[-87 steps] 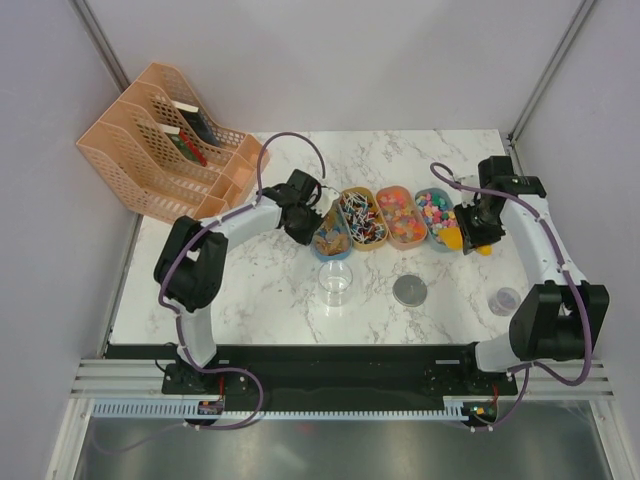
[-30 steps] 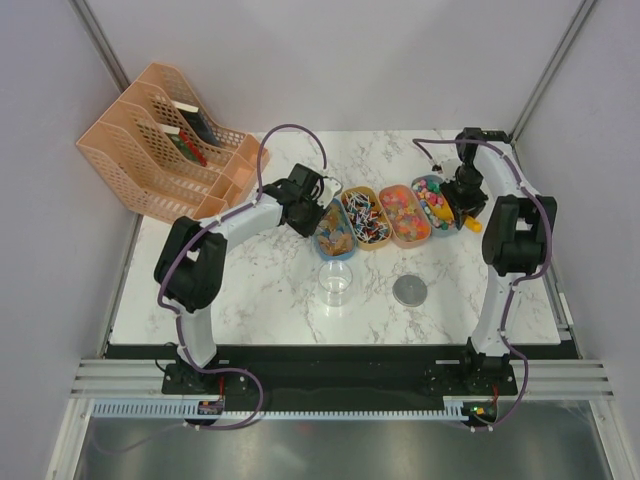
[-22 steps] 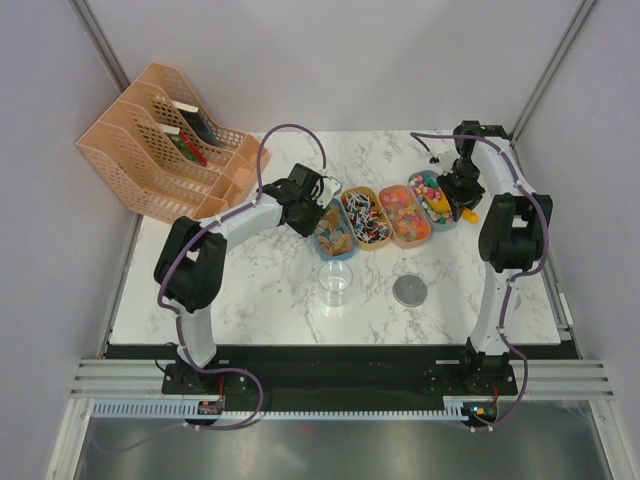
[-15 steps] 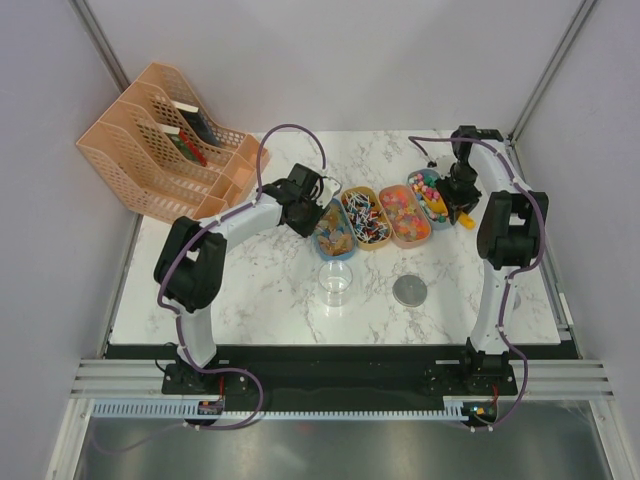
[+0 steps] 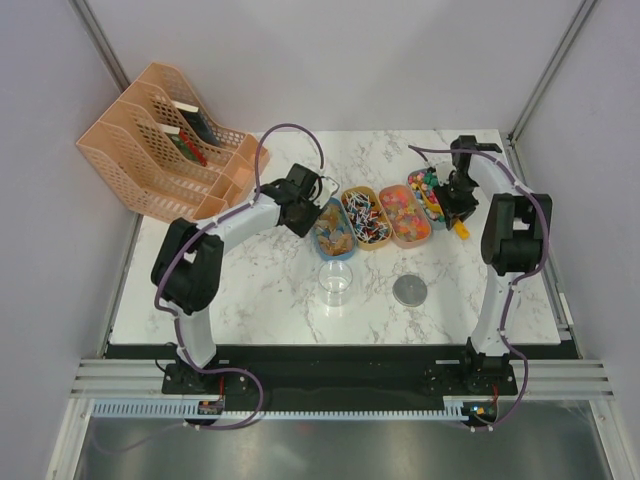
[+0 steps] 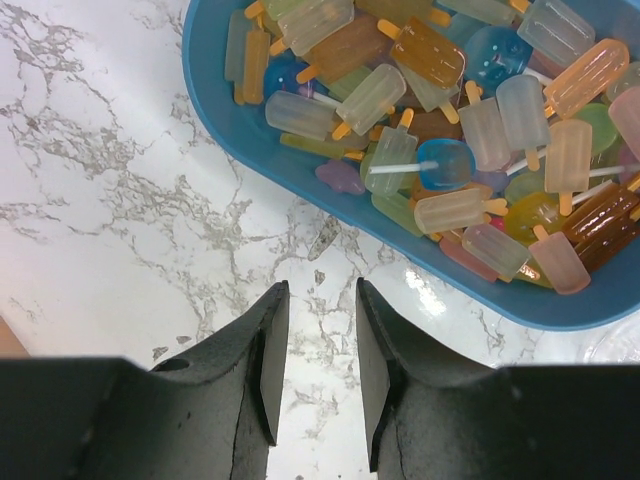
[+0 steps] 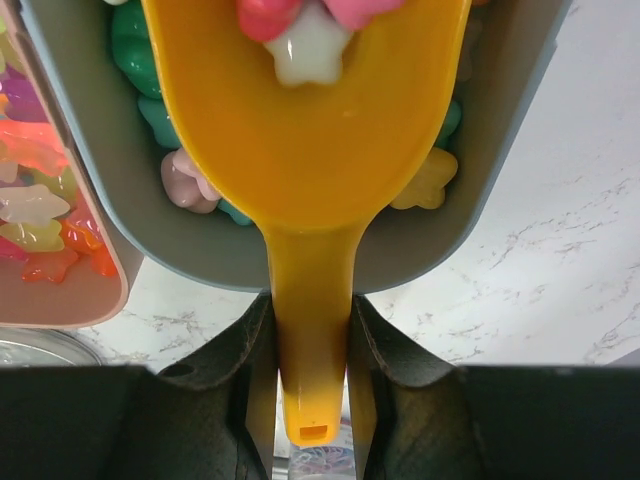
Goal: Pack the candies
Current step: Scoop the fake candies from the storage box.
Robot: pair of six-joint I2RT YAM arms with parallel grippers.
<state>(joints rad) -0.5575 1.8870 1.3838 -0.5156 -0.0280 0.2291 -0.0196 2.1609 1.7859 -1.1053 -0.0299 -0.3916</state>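
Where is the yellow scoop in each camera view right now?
Top external: the scoop sticks out below the right gripper, at the rightmost tray of the row.
Left wrist: not in view; only the blue tray of popsicle sweets shows.
Right wrist: the scoop fills the centre, handle clamped between the fingers, candies in its bowl.
Shared landmark: the grey tray under the scoop.

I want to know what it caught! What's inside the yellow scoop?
A white star candy, part of a red candy and a pink candy lie in the scoop. Its front runs out of view, and it hides the candies under it in the tray.
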